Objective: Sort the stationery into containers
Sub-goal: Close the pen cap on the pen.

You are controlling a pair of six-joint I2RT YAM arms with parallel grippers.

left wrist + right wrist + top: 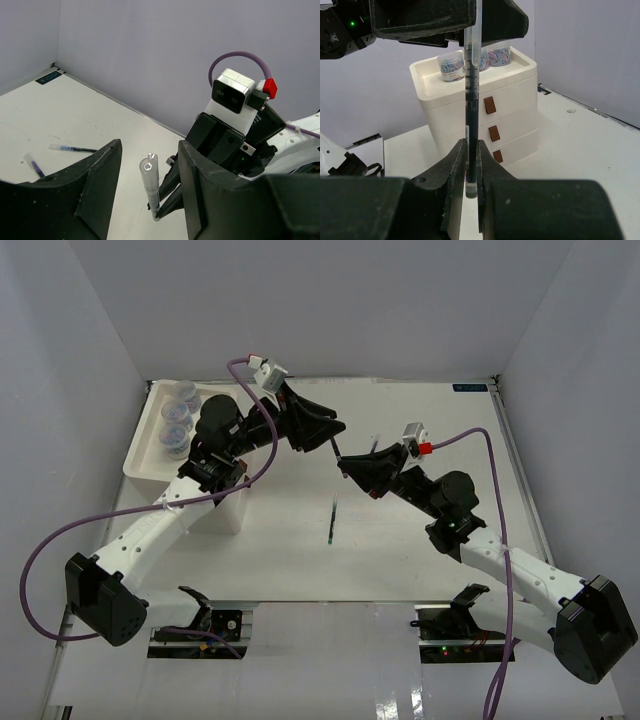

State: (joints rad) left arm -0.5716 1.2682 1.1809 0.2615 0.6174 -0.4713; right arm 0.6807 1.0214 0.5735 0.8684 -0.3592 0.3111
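While the right gripper (471, 150) is clamped on the lower end of a thin clear plastic pen with dark ink (471, 100), holding it upright in the air to the right of the white three-drawer box unit with brown knobs (512, 92), the left gripper (150, 146) hangs with its fingers (100, 170) apart on either side of the pen's upper end, seemingly not touching it. This reads as a handover from one arm to the other. The next move likely calls for the left gripper to close squarely on the barrel before the right lets go, then to carry the pen to the box. Both arms reach forward over the white bench (420, 540) with elbows raised, their wrists meeting just right of the box. Small round clear lidded jars with coloured contents (451, 67) sit in the box's top tray. Another thin dark pen (333, 518) lies on the bench right of the box.
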